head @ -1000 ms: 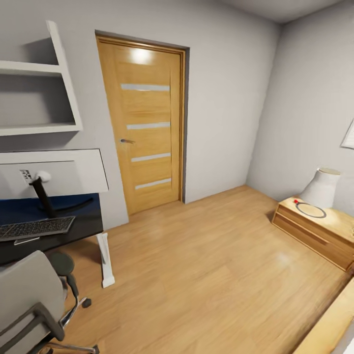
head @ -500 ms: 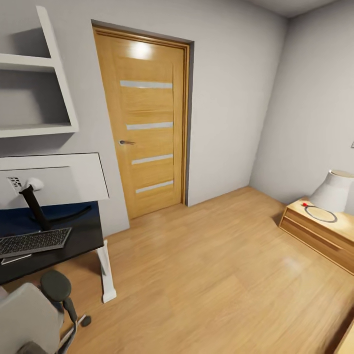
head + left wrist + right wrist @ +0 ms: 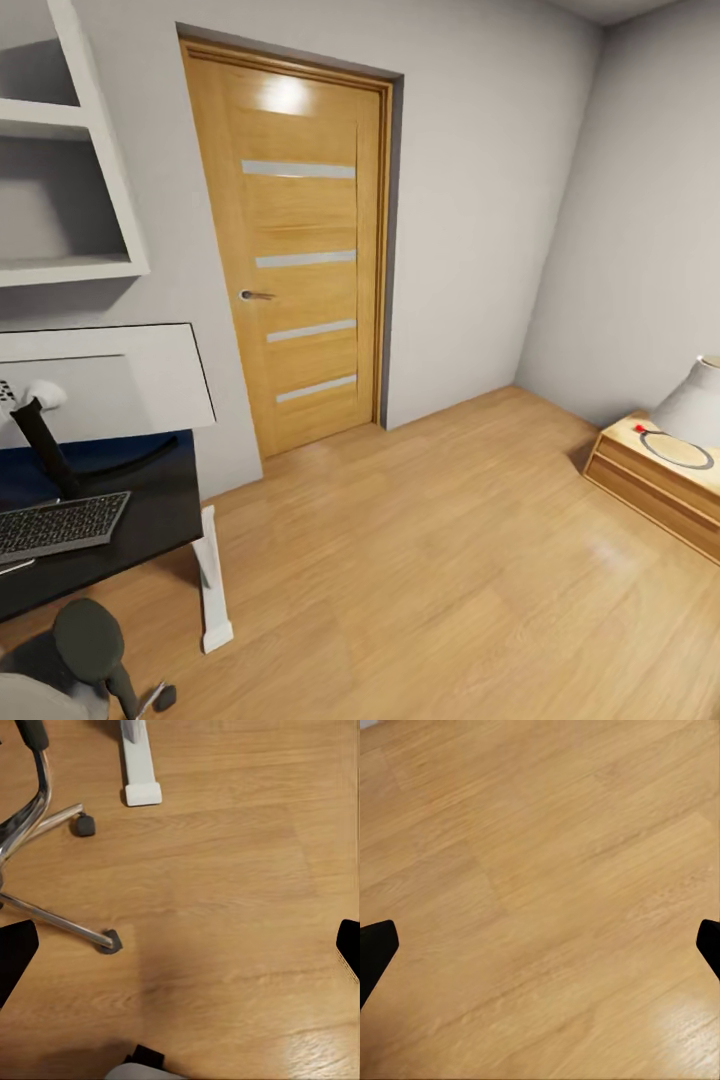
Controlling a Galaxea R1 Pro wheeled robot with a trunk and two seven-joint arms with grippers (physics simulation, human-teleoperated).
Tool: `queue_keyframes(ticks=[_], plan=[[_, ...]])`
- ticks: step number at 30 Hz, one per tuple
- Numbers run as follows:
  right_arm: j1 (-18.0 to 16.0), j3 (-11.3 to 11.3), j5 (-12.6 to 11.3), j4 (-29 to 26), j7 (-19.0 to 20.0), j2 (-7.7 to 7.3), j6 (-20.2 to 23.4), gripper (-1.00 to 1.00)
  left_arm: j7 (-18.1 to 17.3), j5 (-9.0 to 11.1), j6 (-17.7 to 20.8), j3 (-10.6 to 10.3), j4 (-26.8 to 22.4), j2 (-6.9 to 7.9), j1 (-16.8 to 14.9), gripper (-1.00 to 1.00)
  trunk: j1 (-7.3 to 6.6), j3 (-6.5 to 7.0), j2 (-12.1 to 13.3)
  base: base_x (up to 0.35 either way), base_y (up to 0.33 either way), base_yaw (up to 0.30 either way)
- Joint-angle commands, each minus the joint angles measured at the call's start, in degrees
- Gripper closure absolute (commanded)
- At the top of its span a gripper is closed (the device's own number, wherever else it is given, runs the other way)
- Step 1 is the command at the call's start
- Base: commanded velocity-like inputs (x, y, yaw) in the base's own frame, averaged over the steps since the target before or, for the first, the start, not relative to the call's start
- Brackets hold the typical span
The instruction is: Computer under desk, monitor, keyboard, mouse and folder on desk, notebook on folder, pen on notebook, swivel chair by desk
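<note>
Base is mid-drive and the camera has panned; no manipulation yet.

Over the last second the whole head view slid: desk, keyboard and monitor moved toward its lower left, the bedside unit toward the right edge. We read that as our own motion, not the objects'. The swivel chair has mostly dropped out of view; its chrome legs and casters lie on the floor under the left gripper, beside the white desk leg. Left fingers are spread wide, holding nothing. The right gripper is likewise spread and empty, with bare floorboards below it. Monitor and keyboard are already on the desk. Folder, mouse, notebook and pen can't be made out, so we judge most of the task remains.
</note>
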Motion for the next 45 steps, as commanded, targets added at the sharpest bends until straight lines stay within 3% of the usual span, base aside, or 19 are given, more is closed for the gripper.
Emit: queue_keyframes(ticks=[1,9,45], plan=[[0.0,0.0,-0.1,0.0,0.0,0.01,-0.2,-1.00,0.1,-0.4,-0.2,0.1,0.0,-0.02,0.0,-1.00,0.04,-0.07,0.0,0.329,0.003,0.000],[0.0,0.0,-0.1,0.0,0.0,0.00,-0.2,-1.00,0.4,-5.1,-0.2,0.2,0.1,-0.02,0.0,-1.00,0.04,-0.07,0.0,0.330,0.001,0.000],[0.0,0.0,-0.1,0.1,0.1,0.00,-0.2,-1.00,0.4,-5.7,-0.2,0.2,0.1,0.06,0.0,-1.00,0.04,-0.07,0.0,0.330,0.000,0.000]])
